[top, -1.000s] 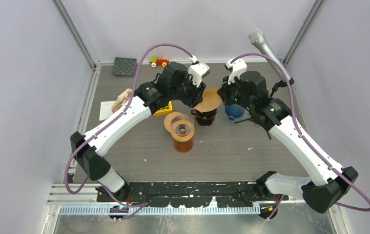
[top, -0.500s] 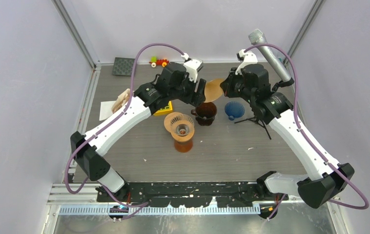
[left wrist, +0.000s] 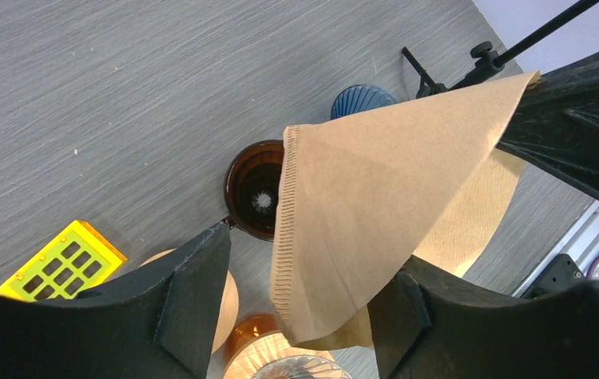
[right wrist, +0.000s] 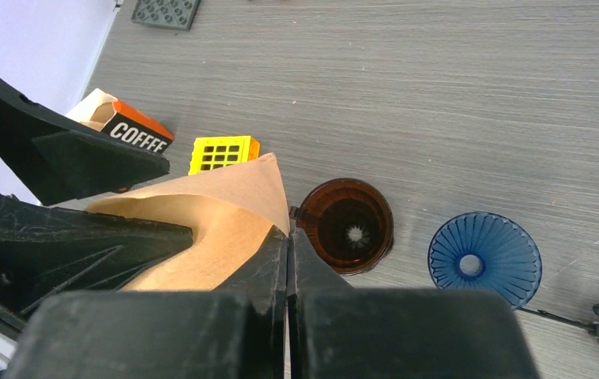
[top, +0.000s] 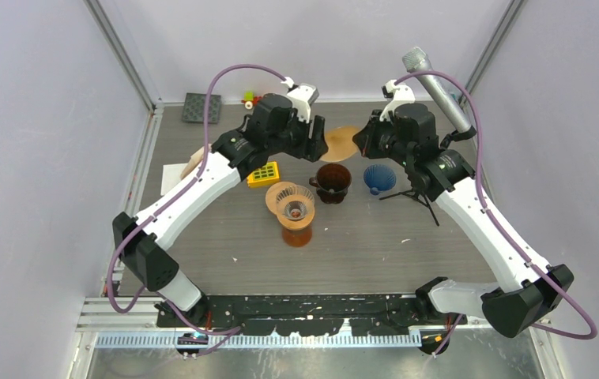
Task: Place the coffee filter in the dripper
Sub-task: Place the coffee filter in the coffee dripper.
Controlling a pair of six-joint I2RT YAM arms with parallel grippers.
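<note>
end effector of the right arm (right wrist: pixel 289 251) is pinched tight on the edge of the coffee filter (right wrist: pixel 201 217), holding it up in the air. end effector of the left arm (left wrist: pixel 300 276) is spread wide, a finger on either side of the paper's lower part. under the paper, the dark brown dripper (right wrist: pixel 348 225) stands on the counter (right wrist: pixel 438 95), a blue dripper (right wrist: pixel 484 257) just beside it and a yellow block (right wrist: pixel 221 152) near.

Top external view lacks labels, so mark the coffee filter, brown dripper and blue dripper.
coffee filter (top: pixel 344 142): top external view, middle of the paper.
brown dripper (top: pixel 333 177): top external view, inner cone.
blue dripper (top: pixel 378 178): top external view, ribbed inner cone.
</note>
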